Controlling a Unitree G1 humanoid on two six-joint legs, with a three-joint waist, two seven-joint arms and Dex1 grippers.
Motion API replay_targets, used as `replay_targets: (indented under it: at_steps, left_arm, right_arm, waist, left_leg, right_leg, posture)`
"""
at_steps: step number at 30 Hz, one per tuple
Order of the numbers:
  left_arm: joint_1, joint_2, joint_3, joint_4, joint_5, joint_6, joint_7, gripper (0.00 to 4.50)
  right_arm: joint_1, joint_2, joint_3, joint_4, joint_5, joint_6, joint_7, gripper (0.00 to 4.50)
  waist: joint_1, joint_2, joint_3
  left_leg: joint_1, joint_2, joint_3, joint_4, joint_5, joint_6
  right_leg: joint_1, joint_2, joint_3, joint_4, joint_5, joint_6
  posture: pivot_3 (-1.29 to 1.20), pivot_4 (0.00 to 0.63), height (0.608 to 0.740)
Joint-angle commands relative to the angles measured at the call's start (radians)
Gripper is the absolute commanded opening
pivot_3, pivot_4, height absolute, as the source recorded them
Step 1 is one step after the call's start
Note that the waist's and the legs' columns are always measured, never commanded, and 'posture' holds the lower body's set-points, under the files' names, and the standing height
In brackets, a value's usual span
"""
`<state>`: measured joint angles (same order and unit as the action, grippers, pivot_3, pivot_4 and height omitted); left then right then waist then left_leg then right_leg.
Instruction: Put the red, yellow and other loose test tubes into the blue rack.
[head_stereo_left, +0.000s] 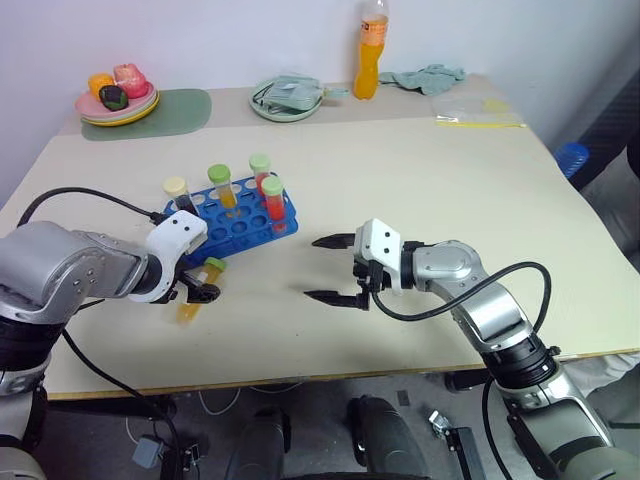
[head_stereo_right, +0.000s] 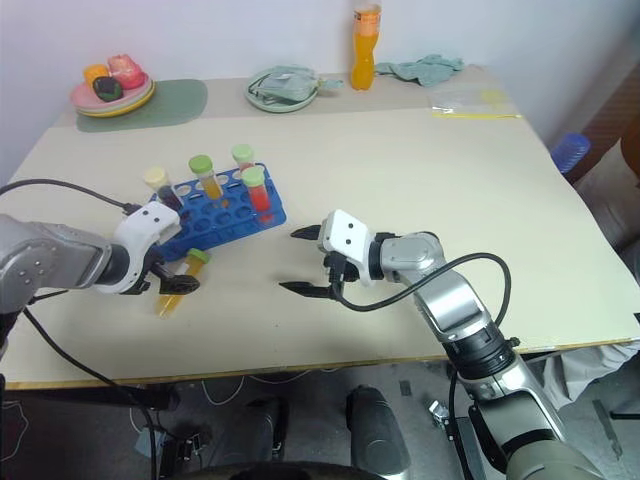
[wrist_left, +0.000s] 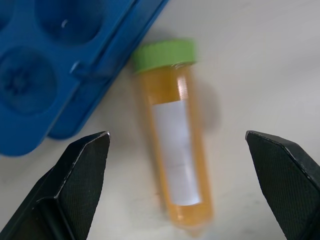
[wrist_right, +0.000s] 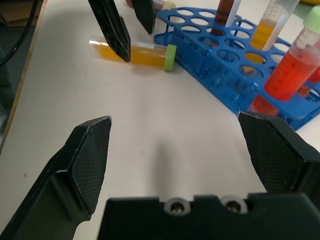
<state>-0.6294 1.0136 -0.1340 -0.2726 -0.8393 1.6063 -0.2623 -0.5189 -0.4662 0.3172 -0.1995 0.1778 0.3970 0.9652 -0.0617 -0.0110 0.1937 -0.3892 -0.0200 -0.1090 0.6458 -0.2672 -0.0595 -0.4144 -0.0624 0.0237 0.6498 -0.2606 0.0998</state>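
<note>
With one orange tube (wrist_left: 175, 135) lying loose beside the blue rack (head_stereo_left: 235, 218) at lower left, the left gripper (wrist_left: 180, 185) straddles it wide open, ready to close; the right gripper (head_stereo_left: 335, 270) waits mid-frame, equally wide and empty.

Four capped tubes (head_stereo_left: 222, 187) stand in one blue rack (head_stereo_left: 237, 222), one loose yellow tube (head_stereo_left: 196, 290) lies on the table, plus one orange bottle (head_stereo_left: 370, 48) and three plates (head_stereo_left: 117, 108).

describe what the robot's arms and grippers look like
Both arms are silver-grey metal with black joints and loose black cables. Each wrist ends in a white block with small dark holes. The left gripper and right gripper each have two black, tapered fingers with finely textured inner pads.
</note>
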Motion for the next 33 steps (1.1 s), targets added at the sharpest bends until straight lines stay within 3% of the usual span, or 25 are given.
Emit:
replay_targets:
  at_steps: [1,4,9,12,17,20,24,28,30,33]
  left_arm:
    - [-0.012,-0.025,0.02,0.052,-0.054,0.008,0.079,4.5]
    - [-0.001,-0.067,0.038,0.095,-0.083,0.008,0.15,3.6]
    - [0.047,-0.098,0.12,0.088,-0.156,0.008,0.232,1.15]
    - [0.1,-0.06,0.184,0.002,-0.188,0.008,0.219,1.15]
    - [0.291,0.008,0.346,-0.304,-0.162,-0.125,0.092,1.15]
    - [0.444,-0.015,0.459,-0.436,-0.037,-0.385,0.015,1.15]
    - [0.428,-0.221,0.502,-0.4,0.135,-0.64,0.156,1.15]
    - [0.326,-0.394,0.318,-0.304,0.481,-0.896,0.389,1.15]
    - [0.272,-0.538,0.224,-0.186,0.639,-1.06,0.522,1.15]
    - [0.239,-0.658,0.114,0.002,0.827,-1.313,0.596,1.15]
  right_arm:
    - [0.009,0.008,-0.008,-0.053,0.008,-0.002,-0.02,4.48]
    - [0.016,0.013,-0.004,-0.062,0.008,0.001,-0.03,4.5]
    - [0.021,0.023,0.006,-0.078,0.01,0.003,-0.035,4.5]
    - [0.02,0.02,0.008,-0.083,0.013,0.003,-0.033,4.5]
    - [0.016,0.012,0.001,-0.076,0.022,0.003,-0.025,4.5]
    - [0.015,0.016,-0.003,-0.063,0.028,0.004,-0.022,4.5]
    - [0.014,0.038,-0.007,-0.032,0.029,0.001,-0.035,4.5]
    - [0.011,0.069,-0.009,0.005,0.022,-0.008,-0.055,4.5]
    - [0.007,0.09,-0.008,0.029,0.012,-0.017,-0.074,4.5]
    - [0.005,0.114,-0.012,0.044,0.01,-0.02,-0.096,4.5]
  waist:
    - [0.006,0.0,0.0]
    - [0.019,0.0,0.0]
    - [0.023,-0.001,0.0]
    - [0.02,-0.001,0.0]
    - [0.019,-0.001,0.0]
    - [0.021,-0.001,0.0]
    - [0.041,-0.001,0.0]
    - [0.053,-0.004,-0.002]
    - [0.058,-0.004,-0.002]
    - [0.057,-0.005,-0.003]
  left_leg:
    - [0.0,0.0,0.0,0.0,0.0,0.0]
    - [-0.001,0.0,0.0,0.001,0.0,-0.001]
    - [-0.002,-0.001,0.0,0.001,0.001,-0.001]
    - [-0.002,-0.001,0.0,0.001,0.001,-0.001]
    - [-0.003,0.0,0.0,0.0,0.001,-0.002]
    - [-0.003,0.0,0.002,0.0,0.002,-0.003]
    - [-0.003,0.0,0.003,0.0,0.002,-0.004]
    - [-0.002,-0.001,0.003,0.001,0.002,-0.004]
    - [-0.002,-0.002,0.003,0.002,0.002,-0.004]
    - [-0.002,-0.003,0.003,0.002,0.002,-0.004]
  right_leg:
    - [0.0,0.0,0.0,0.0,0.0,0.0]
    - [-0.001,-0.001,0.0,0.0,0.0,0.0]
    - [-0.001,-0.001,0.0,0.0,0.0,0.0]
    - [-0.001,-0.002,0.0,0.0,0.0,0.0]
    - [-0.005,-0.002,0.002,0.0,0.0,0.0]
    - [-0.005,-0.002,0.002,0.0,0.0,0.0]
    - [-0.003,-0.002,0.002,-0.001,0.0,-0.001]
    - [0.0,-0.002,0.001,-0.002,0.001,0.0]
    - [0.001,-0.002,0.001,-0.003,0.001,0.001]
    - [0.001,-0.003,0.001,-0.005,0.003,0.002]
  posture:
    - [0.0,0.15,0.74]
    - [0.0,0.15,0.74]
    - [0.0,0.15,0.74]
    - [0.0,0.15,0.74]
    - [0.0,0.15,0.74]
    - [0.0,0.15,0.74]
    - [0.0,0.15,0.74]
    - [0.0,0.15,0.74]
    - [0.0,0.15,0.74]
    - [0.0,0.15,0.74]
